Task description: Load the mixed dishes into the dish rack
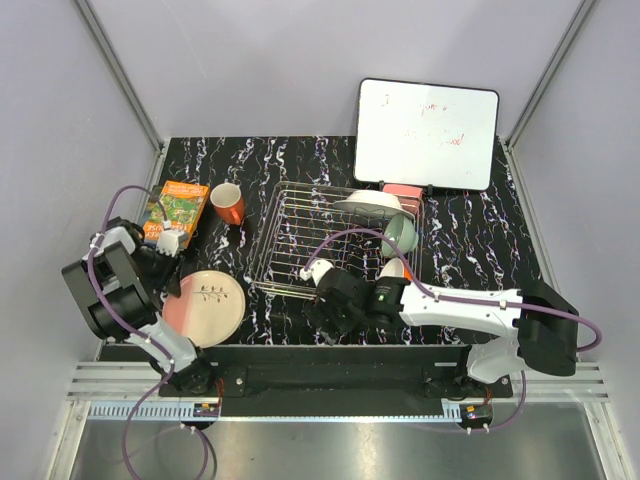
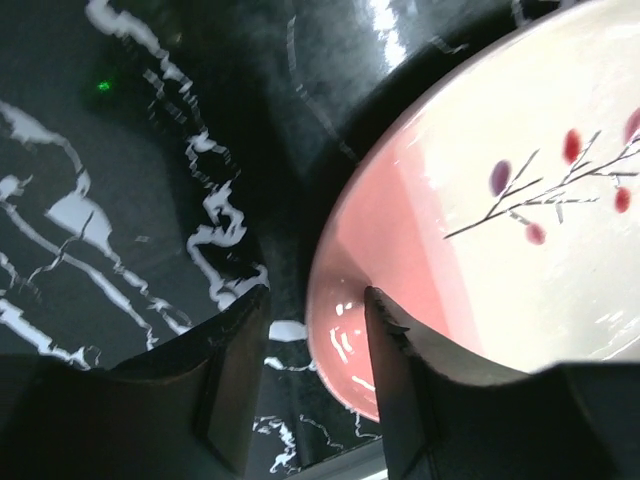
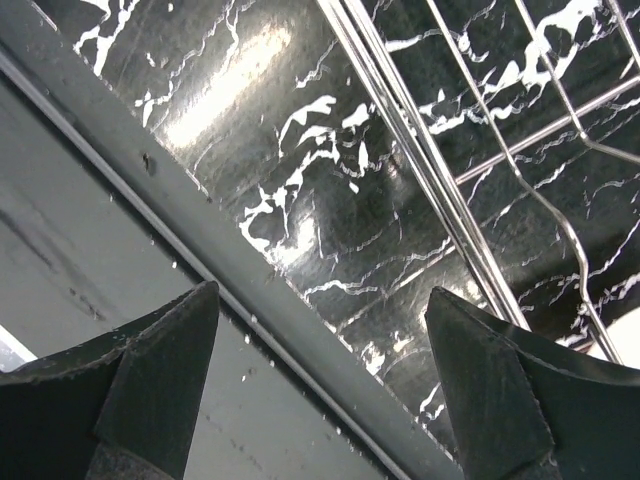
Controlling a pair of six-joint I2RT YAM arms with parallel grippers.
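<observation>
The pink-and-cream plate with the twig motif (image 1: pixel 208 305) lies flat on the table at the front left. My left gripper (image 1: pixel 172 272) is closing at its left edge. In the left wrist view the jaws (image 2: pixel 315 292) straddle the pink rim (image 2: pixel 345 330): one finger over the table, the other on the plate's inside. The silver dish rack (image 1: pixel 300 235) stands mid-table and holds a white dish (image 1: pixel 368 203), a pale green bowl (image 1: pixel 400 233) and a white-inside dish (image 1: pixel 393 268) on its right side. The orange-red mug (image 1: pixel 228 203) stands left of the rack. My right gripper (image 1: pixel 325 315) is open and empty at the rack's front edge (image 3: pixel 440 190).
A green-orange book (image 1: pixel 178 208) lies at the far left behind my left gripper. A whiteboard (image 1: pixel 428 133) leans at the back right, with a pink thing (image 1: pixel 405 190) at its foot. The table's front rail (image 3: pixel 250 300) runs under my right gripper (image 3: pixel 322 290).
</observation>
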